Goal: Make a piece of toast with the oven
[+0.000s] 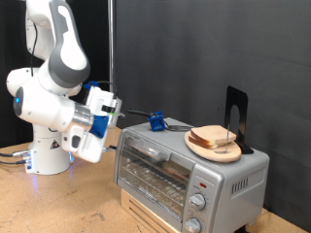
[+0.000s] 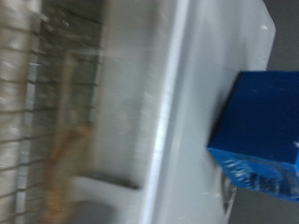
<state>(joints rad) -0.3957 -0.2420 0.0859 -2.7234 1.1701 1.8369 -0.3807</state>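
The silver oven [image 1: 229, 173] stands on a wooden box at the exterior view's right, with its glass door [image 1: 154, 167] shut and the wire rack showing behind it. Slices of toast [image 1: 216, 137] lie on a round wooden plate [image 1: 197, 145] on the oven's top. My gripper [image 1: 114, 105] hovers just left of the oven's upper left corner and holds nothing that I can see. The wrist view is blurred. It shows the oven's door glass [image 2: 37, 84], the handle bar [image 2: 103, 191] and a tan-brown shape [image 2: 67, 159] behind the glass. My fingers do not show there.
A small blue block [image 1: 155, 121] sits on the oven's top near the gripper and also shows in the wrist view [image 2: 257, 131]. A black upright stand [image 1: 236, 115] is behind the plate. Round knobs [image 1: 199, 198] are on the oven's right front. A black curtain forms the backdrop.
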